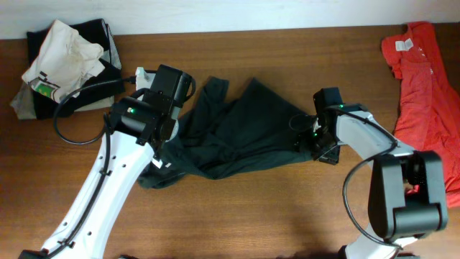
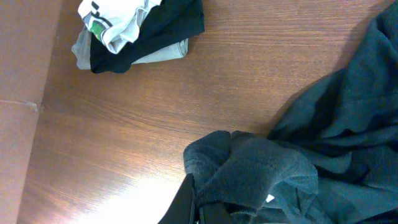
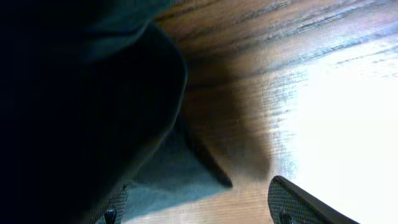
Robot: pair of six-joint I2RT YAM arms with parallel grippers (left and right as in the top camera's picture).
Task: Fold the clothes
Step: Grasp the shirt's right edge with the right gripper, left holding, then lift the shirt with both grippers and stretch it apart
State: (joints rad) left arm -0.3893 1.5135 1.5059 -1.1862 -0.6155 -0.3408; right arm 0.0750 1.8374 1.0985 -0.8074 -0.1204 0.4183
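The black T-shirt (image 1: 237,137) lies crumpled across the middle of the table, and no white letters show. My left gripper (image 1: 164,140) is at the shirt's left end, shut on a bunch of the dark cloth (image 2: 249,174); its fingers (image 2: 199,208) are mostly hidden by the cloth. My right gripper (image 1: 307,140) is low at the shirt's right edge. It is open (image 3: 199,211), and a corner of the cloth (image 3: 168,174) lies between the fingers, over the left one. The red-orange T-shirt (image 1: 431,93) lies at the far right.
A pile of white, grey and black clothes (image 1: 65,61) sits at the back left corner; it also shows in the left wrist view (image 2: 137,28). A black cable (image 1: 72,108) loops beside it. Bare wooden tabletop (image 1: 273,208) lies in front of the shirt.
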